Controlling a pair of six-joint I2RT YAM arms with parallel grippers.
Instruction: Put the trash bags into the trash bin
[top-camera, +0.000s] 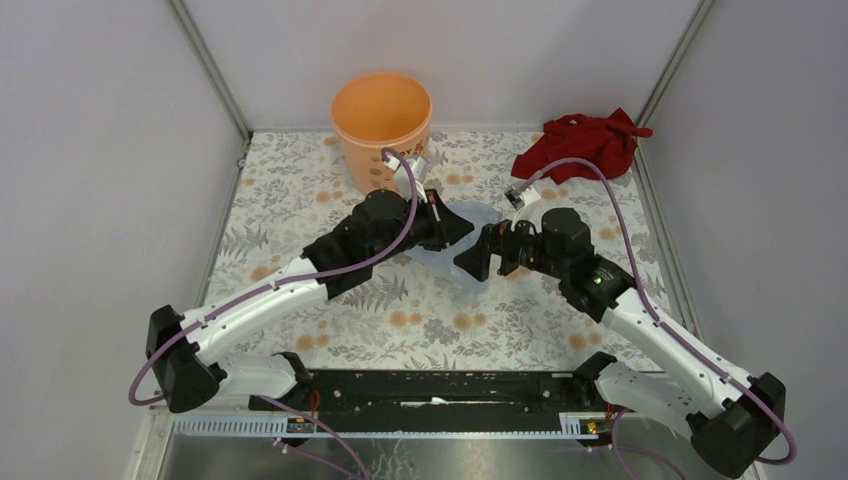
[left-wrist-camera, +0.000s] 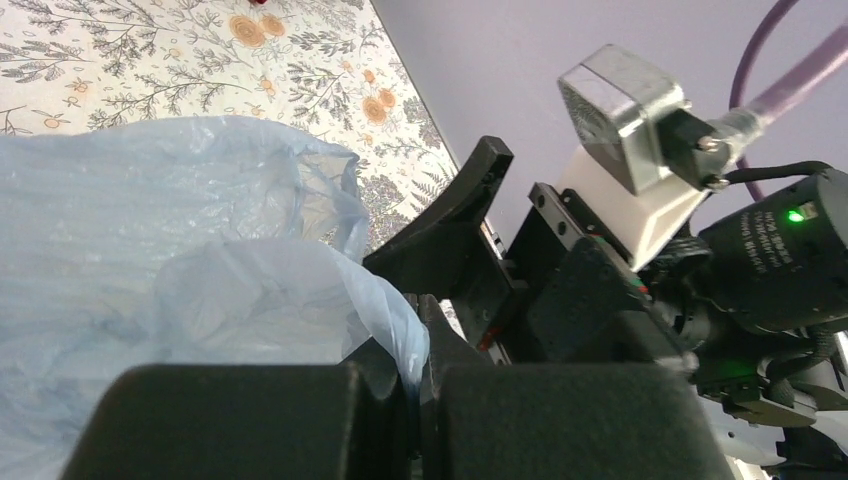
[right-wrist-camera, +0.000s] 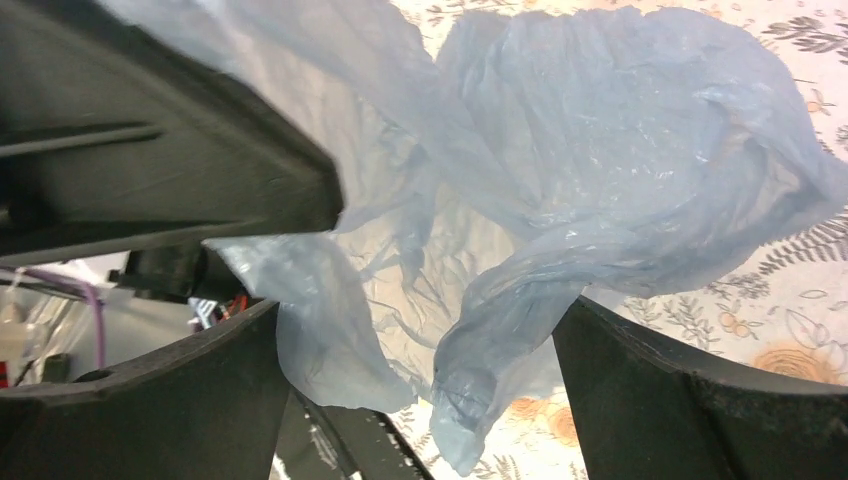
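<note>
The pale blue, see-through trash bag (top-camera: 478, 213) hangs crumpled between my two grippers at mid-table. My left gripper (top-camera: 457, 226) is shut on a fold of the trash bag (left-wrist-camera: 150, 250); in the left wrist view the film runs down into the closed pinch of the left gripper (left-wrist-camera: 420, 385). My right gripper (top-camera: 474, 262) faces it from the right and stands wide open. In the right wrist view, loose flaps of the trash bag (right-wrist-camera: 600, 150) dangle between the spread fingers of the right gripper (right-wrist-camera: 420, 395), pinched by neither. The orange trash bin (top-camera: 381, 125) stands upright at the back, behind the left gripper.
A dark red cloth (top-camera: 585, 145) lies bunched at the back right corner. The floral tablecloth (top-camera: 300, 190) covers the table, which grey walls enclose on three sides. A black rail (top-camera: 440, 390) runs along the near edge between the arm bases.
</note>
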